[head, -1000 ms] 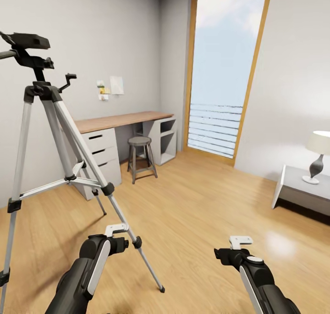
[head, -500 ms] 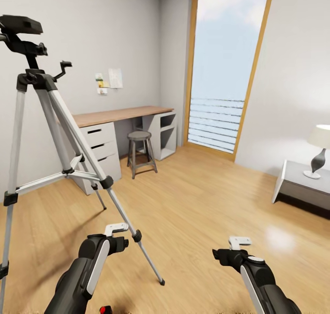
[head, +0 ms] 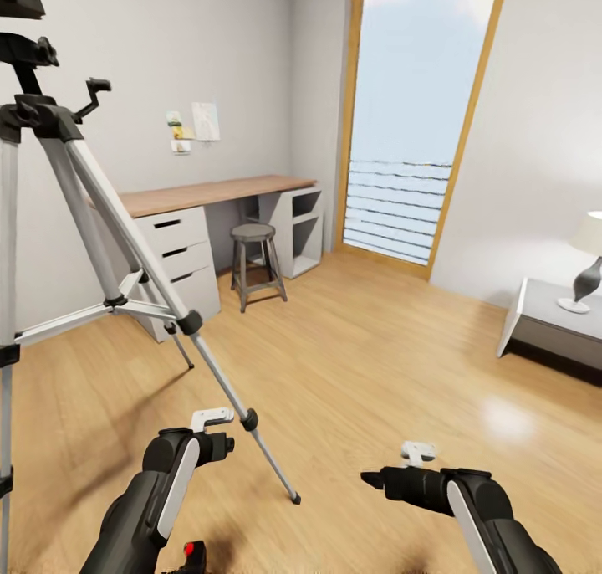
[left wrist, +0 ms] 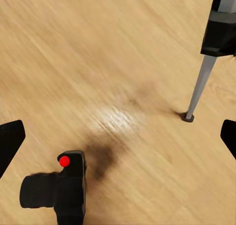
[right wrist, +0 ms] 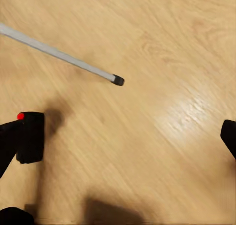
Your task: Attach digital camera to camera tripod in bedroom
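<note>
The camera tripod [head: 125, 248] stands at the left on the wood floor, its black head [head: 18, 1] at the picture's top corner and its nearest foot [head: 294, 499] between my arms. The digital camera [left wrist: 56, 190] lies on the floor below my left arm, red button [head: 190, 548] up, and its edge shows in the head view. My left gripper [left wrist: 118, 139] hangs open above the floor, the camera off to one side of it. My right gripper [right wrist: 118, 141] is open too, one finger [right wrist: 7, 144] overlapping the camera [right wrist: 30, 139] in the picture. The tripod foot [right wrist: 118, 80] lies beyond it.
A desk with white drawers [head: 184, 197] and a round grey stool [head: 253, 260] stand against the far wall. A tall window [head: 418, 114] fills the back. A low grey table [head: 543, 327] with a lamp [head: 589, 264] is at the right. Open wood floor lies ahead.
The whole view has shifted, so the tripod sits further left and higher. The digital camera has come into view at the bottom edge. My right gripper has swung down and to the left.
</note>
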Motion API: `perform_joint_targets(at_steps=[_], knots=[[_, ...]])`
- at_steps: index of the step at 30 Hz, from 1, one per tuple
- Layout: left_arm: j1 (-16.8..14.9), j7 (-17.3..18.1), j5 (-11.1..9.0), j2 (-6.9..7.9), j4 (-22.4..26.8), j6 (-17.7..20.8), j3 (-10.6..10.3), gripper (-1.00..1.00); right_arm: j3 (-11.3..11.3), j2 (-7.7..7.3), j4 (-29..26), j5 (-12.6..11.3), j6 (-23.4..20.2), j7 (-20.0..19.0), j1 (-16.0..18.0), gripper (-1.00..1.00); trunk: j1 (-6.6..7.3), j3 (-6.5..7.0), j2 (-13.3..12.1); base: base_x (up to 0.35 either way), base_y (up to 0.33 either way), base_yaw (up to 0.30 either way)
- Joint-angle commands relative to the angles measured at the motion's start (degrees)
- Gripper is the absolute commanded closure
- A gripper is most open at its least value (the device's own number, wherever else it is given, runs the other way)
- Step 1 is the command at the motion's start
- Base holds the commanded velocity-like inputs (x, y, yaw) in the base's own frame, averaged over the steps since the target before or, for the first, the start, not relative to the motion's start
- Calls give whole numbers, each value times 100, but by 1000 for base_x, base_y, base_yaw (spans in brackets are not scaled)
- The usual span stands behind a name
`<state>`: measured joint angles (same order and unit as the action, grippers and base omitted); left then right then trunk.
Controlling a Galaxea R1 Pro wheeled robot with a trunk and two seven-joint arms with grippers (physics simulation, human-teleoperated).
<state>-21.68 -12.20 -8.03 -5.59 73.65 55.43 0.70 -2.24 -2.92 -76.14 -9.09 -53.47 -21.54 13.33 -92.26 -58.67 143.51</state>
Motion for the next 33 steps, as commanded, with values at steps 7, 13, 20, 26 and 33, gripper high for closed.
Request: perform_joint_targets(at_steps=[7,13,20,26,33], knots=[[-3,34,-174,1,1,21,10,-100,-328,-321,-42,-103,-198,-643,3,-100,-17,-161,12,0,0,0],[-3,230,-618,20,-3,21,88,-100,-510,-395,-166,-118,-388,-850,3,-100,-32,-294,20,0,0,0],[-3,326,-1071,82,-1,9,211,-100,-600,-441,-416,-111,-653,-1458,3,-100,-50,-449,30,0,0,0],[-3,298,-1119,91,0,4,226,-100,-602,-474,-449,-90,-653,-1641,3,-100,-66,-582,38,0,0,0],[-3,276,-1121,92,0,5,224,-100,-602,-475,-454,-62,-653,-1662,3,-100,-84,-737,47,0,0,0]])
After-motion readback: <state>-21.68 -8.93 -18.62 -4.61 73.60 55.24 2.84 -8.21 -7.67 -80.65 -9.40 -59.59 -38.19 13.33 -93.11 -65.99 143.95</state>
